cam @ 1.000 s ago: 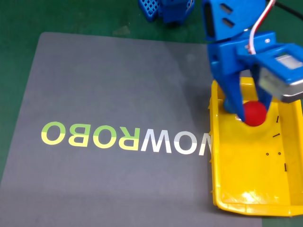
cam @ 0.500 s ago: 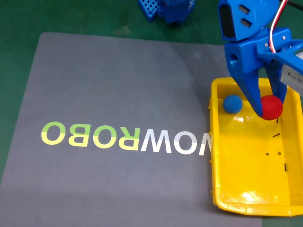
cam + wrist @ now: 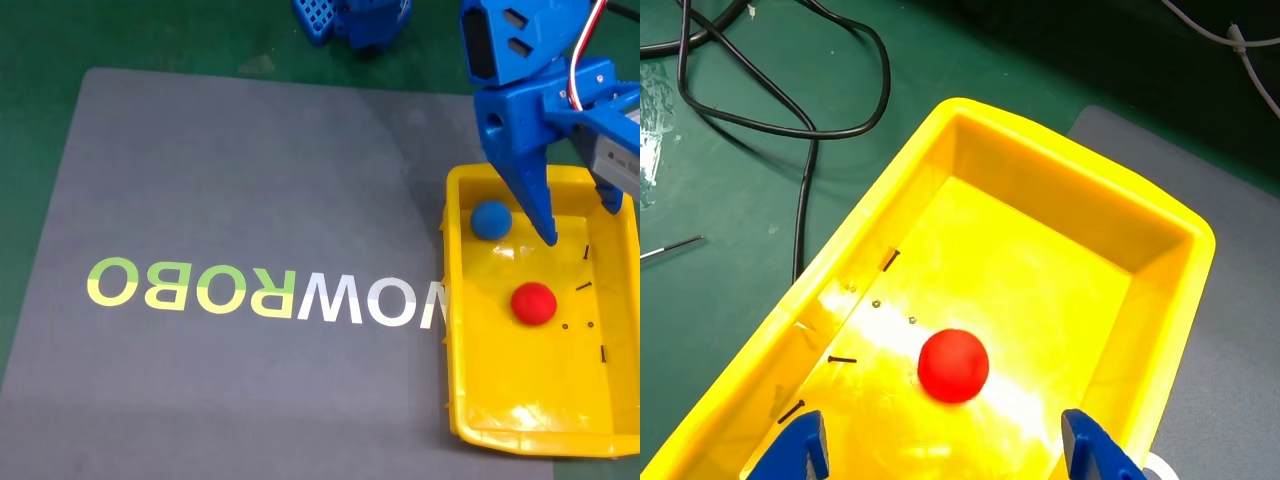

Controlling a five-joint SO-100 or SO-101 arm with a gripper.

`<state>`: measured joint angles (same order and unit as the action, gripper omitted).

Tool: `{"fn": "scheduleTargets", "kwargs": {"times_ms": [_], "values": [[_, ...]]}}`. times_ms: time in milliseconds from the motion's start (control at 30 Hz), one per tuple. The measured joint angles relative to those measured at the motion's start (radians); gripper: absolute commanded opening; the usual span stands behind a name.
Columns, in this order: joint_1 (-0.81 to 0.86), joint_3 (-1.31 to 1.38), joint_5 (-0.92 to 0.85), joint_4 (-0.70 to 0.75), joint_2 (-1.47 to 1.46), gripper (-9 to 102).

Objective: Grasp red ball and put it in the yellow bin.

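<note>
The gripper [image 3: 577,228] hung with fingers spread and empty; the red ball [image 3: 533,303] lay below its tips inside the yellow bin [image 3: 1180,225]. Smooth, round and probably light, it likely rolls easily, so any grasp belongs across its middle.

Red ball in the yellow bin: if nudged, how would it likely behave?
The red ball is a smooth sphere lying loose, so it would probably roll. The glossy floor of the yellow bin offers little grip, though its walls should contain it.

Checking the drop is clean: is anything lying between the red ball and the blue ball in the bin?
No. In the fixed view, bare yellow bin floor separates the red ball from the blue ball; the open claw hangs above.
</note>
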<state>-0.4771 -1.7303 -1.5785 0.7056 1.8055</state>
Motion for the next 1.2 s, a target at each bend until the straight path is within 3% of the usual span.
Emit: {"fn": "scheduleTargets", "kwargs": {"times_ms": [433,533,600,700,867,1200], "values": [[0.006,0.000,0.000,0.000,0.000,25],[0.015,-0.034,0.000,-0.002,0.023,19],[0.023,-0.086,-0.002,0.000,0.078,9],[0.043,-0.224,-0.020,0.003,0.227,0],[0.126,-0.565,-0.084,0.044,0.572,0],[0.287,-1.085,-0.147,0.345,1.203,0]]}}
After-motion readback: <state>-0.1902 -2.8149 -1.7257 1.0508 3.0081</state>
